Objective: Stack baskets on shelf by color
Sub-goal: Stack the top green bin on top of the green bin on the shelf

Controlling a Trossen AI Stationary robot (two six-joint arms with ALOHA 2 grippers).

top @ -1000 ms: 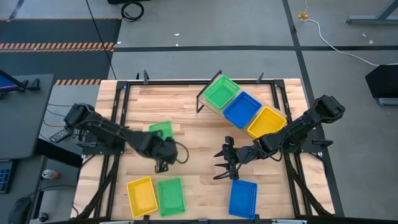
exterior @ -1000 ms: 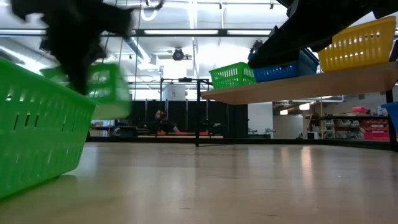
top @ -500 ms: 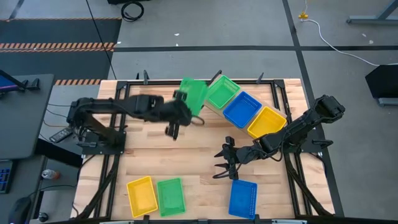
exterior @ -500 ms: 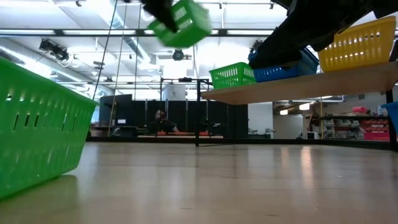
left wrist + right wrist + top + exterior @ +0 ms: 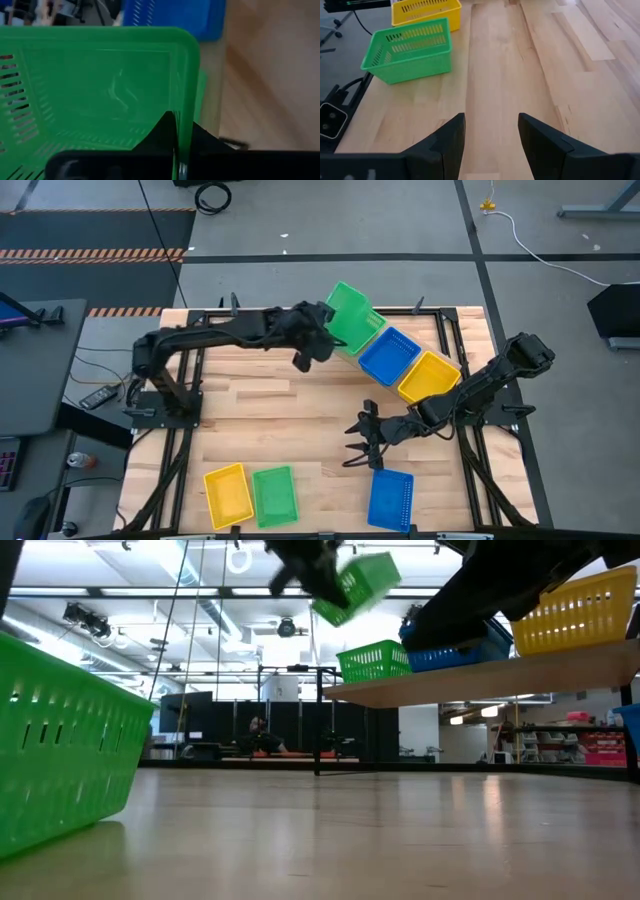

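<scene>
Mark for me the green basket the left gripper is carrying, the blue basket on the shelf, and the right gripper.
carried green basket (image 5: 347, 308), high view, its mesh bottom
blue basket on the shelf (image 5: 389, 356), high view, middle of its mesh bottom
right gripper (image 5: 356, 445), high view, between its open fingertips

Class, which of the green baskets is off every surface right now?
The green basket gripped by the left gripper, tilted in the air above the shelf's green basket; another sits on the table.

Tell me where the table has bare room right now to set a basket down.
Widest bare wood lies mid-table, between the shelf and the near row: yellow basket, green basket, blue basket. The open right hand hangs over its right part. The shelf is crowded; the left hand holds a green basket there.
</scene>
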